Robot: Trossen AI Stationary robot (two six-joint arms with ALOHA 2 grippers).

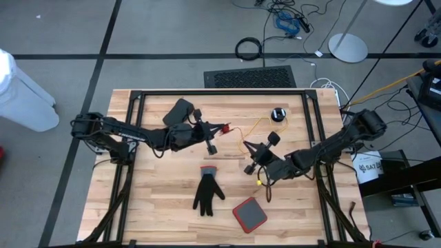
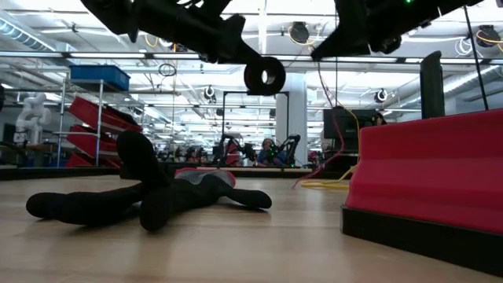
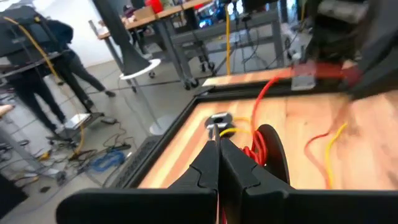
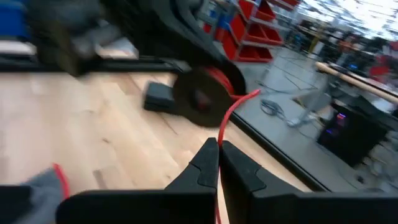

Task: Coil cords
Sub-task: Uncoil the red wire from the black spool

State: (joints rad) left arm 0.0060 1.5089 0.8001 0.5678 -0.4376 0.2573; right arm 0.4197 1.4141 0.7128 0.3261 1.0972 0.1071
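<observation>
A black round puck (image 1: 278, 114) lies on the table at the far right, and a thin yellow cord (image 1: 256, 126) curves from it toward the middle. A second puck (image 4: 204, 93), wound with red cord, hangs clear of the table (image 2: 265, 75) beside my left gripper (image 1: 215, 131), which is shut. My right gripper (image 1: 248, 153) is shut on a red strand that runs to that puck. Both grippers are above the table's middle, pointing at each other nearly level. My left gripper has a red strand (image 3: 221, 210) showing between its shut fingers, which point level toward the table's right. The red-wound puck (image 3: 268, 149) hangs close beside the fingertips; whether they touch it I cannot tell. My right gripper pinches the red strand (image 4: 219, 142) between its two fingertips, pointing level toward the table's left. From the fingers the strand rises in a slight bow (image 4: 239, 102) to the hanging puck, clear of the table.
A black glove (image 1: 207, 193) with a red-grey cuff lies near the middle front, with a red block (image 1: 249, 215) on a dark base to its right. A black frame rail (image 1: 220, 92) runs round the table. A person (image 3: 37, 74) stands beyond the far edge.
</observation>
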